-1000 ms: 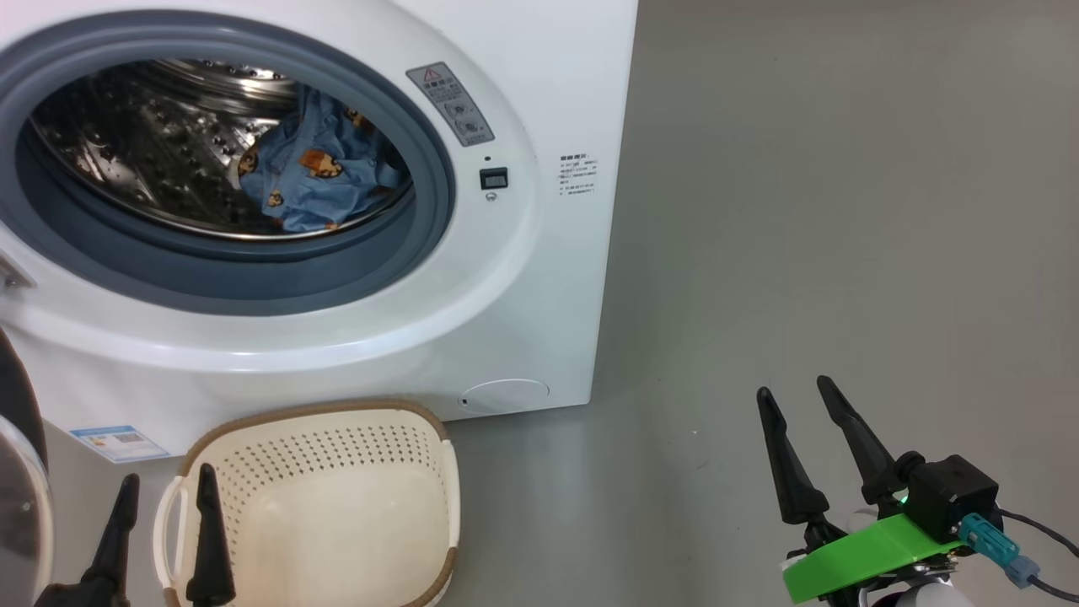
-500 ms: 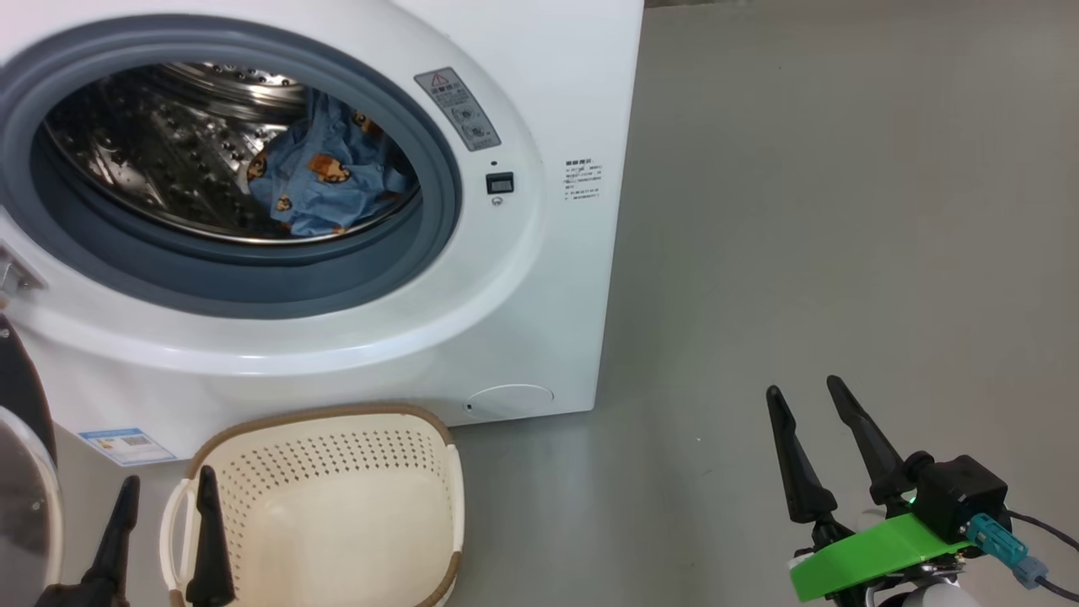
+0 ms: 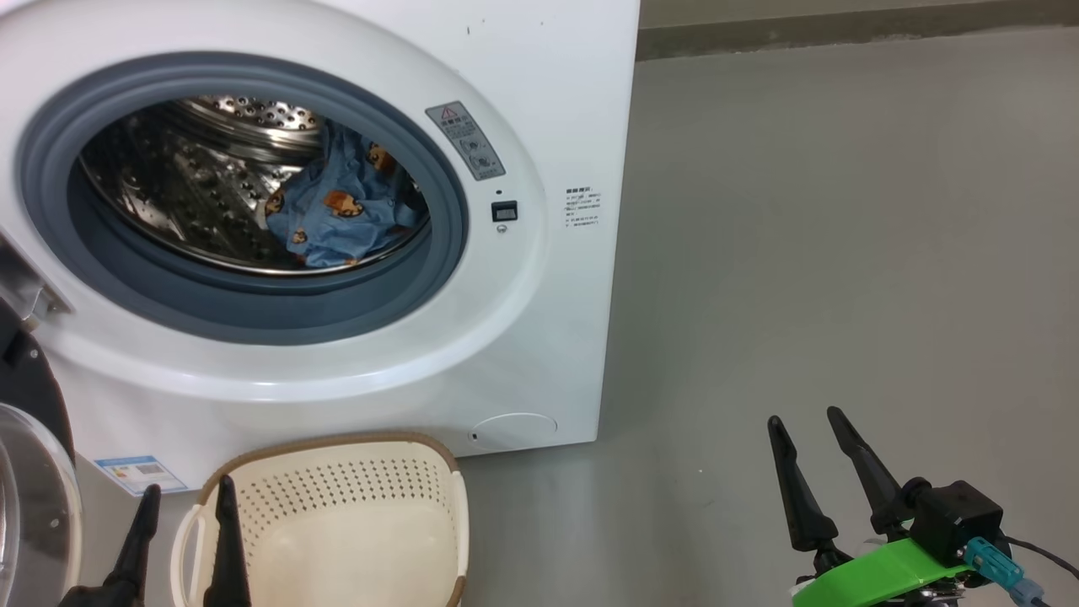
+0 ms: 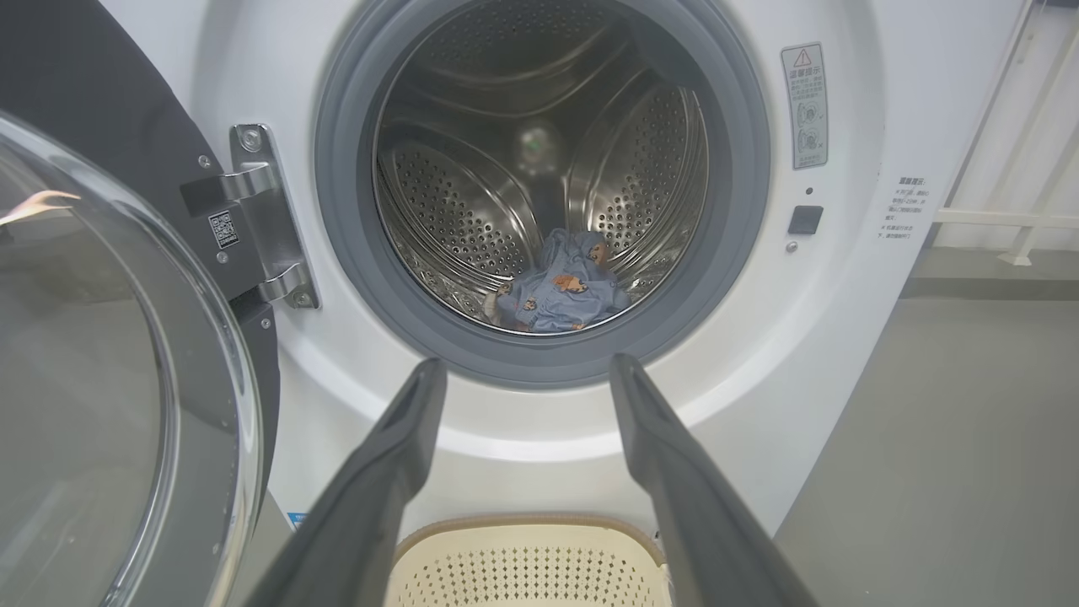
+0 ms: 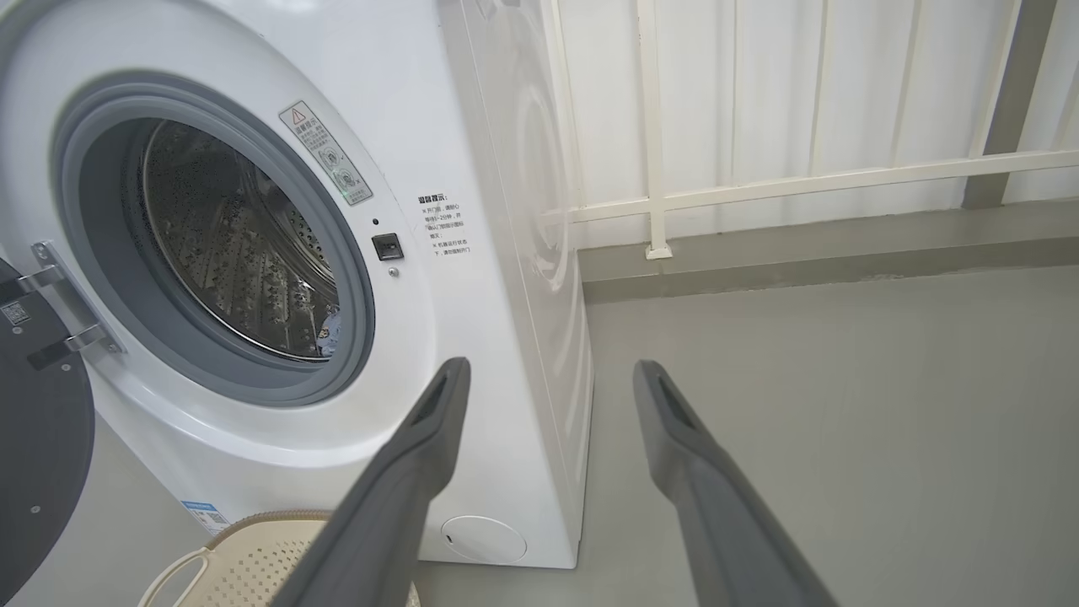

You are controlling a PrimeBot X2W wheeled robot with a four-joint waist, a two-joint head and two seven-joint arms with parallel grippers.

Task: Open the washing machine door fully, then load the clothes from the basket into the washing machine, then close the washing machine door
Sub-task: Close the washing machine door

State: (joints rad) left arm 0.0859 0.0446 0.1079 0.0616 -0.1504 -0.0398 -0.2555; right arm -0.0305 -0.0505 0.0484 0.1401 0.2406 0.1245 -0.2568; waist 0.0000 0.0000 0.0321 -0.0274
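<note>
Camera aim higher than before; clothes (image 3: 337, 215) in washing machine (image 3: 539, 101); left fingers (image 3: 226, 539), right fingers (image 3: 797, 493) released.

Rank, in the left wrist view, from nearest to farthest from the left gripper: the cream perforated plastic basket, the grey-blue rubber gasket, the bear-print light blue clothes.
1. Cream perforated plastic basket, just beneath the left gripper.
2. Grey-blue rubber gasket, ahead, ringing the steel drum.
3. Bear-print light blue clothes, deep inside it.
</note>
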